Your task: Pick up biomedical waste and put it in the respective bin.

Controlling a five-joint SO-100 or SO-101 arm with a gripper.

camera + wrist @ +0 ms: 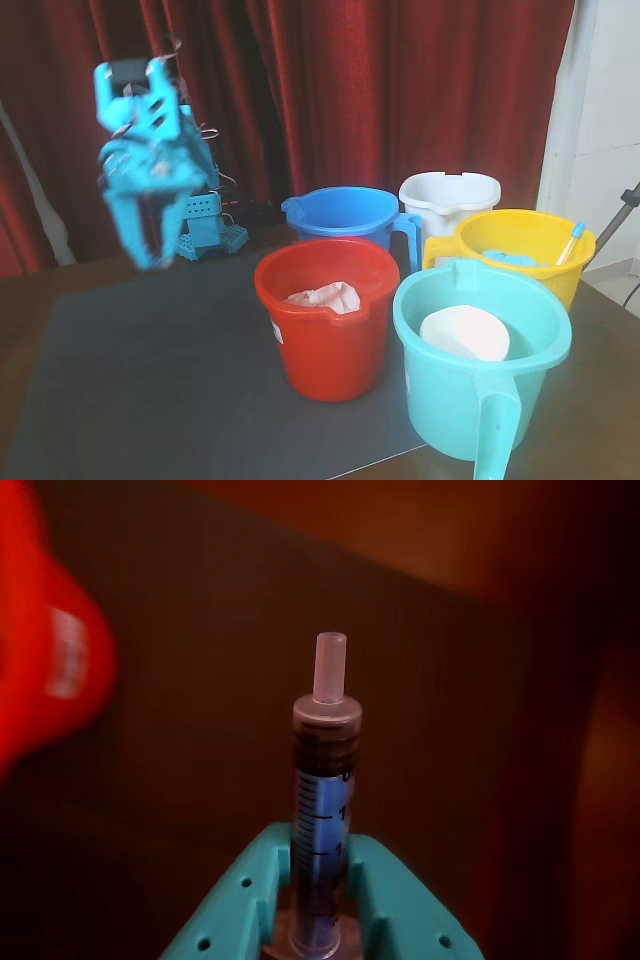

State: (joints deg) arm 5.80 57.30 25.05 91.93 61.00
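My teal gripper (pixel 320 885) is shut on the syringe (pixel 325 780). The syringe has a clear marked barrel and a pale tip, and it sticks out straight ahead between the fingers. In the fixed view the gripper (pixel 150 245) hangs blurred, high above the left of the dark mat and well left of the buckets; the syringe cannot be made out there. The red bucket (pixel 325 320) stands at the mat's right side with crumpled pale paper inside. In the wrist view the red bucket (pixel 40 670) shows blurred at the left edge with its white sticker.
A blue bucket (pixel 345 215), a white bucket (pixel 450 200) and a yellow bucket (pixel 525 250) holding a blue-ended stick (pixel 572 240) stand behind the red one. A teal bucket (pixel 480 360) with a white object stands front right. A dark mat (pixel 150 380) covers the table.
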